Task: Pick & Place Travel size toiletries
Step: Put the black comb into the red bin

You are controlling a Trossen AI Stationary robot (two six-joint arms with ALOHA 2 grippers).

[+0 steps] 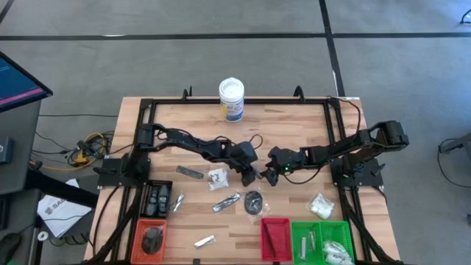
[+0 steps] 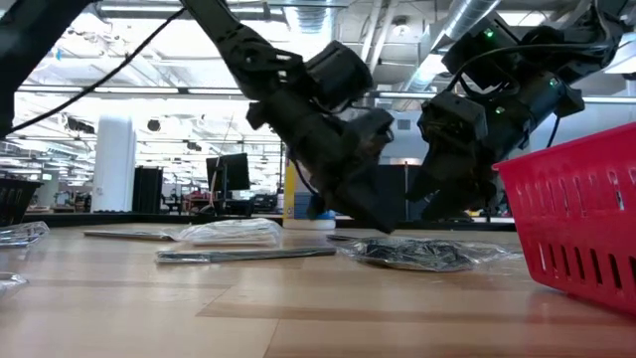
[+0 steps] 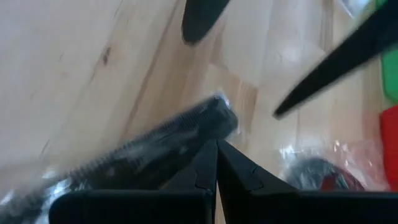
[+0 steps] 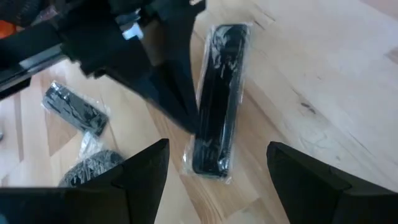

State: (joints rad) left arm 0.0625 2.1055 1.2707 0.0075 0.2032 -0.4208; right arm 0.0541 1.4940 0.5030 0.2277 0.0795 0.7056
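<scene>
Wooden table (image 1: pixel 294 140), left gripper (image 1: pixel 249 179) jaws pressed together beside black comb packet (image 4: pixel 217 99), right gripper (image 1: pixel 270 177) jaws spread above.

This is a robotics lab or open industrial workspace: a butcher-block table (image 1: pixel 294 125) in a black frame stands on grey carpet, with exposed ceiling ducts (image 2: pixel 467 20) (silvery, overhead), strip lights and distant monitors (image 2: pixel 234 171) beyond.
</scene>
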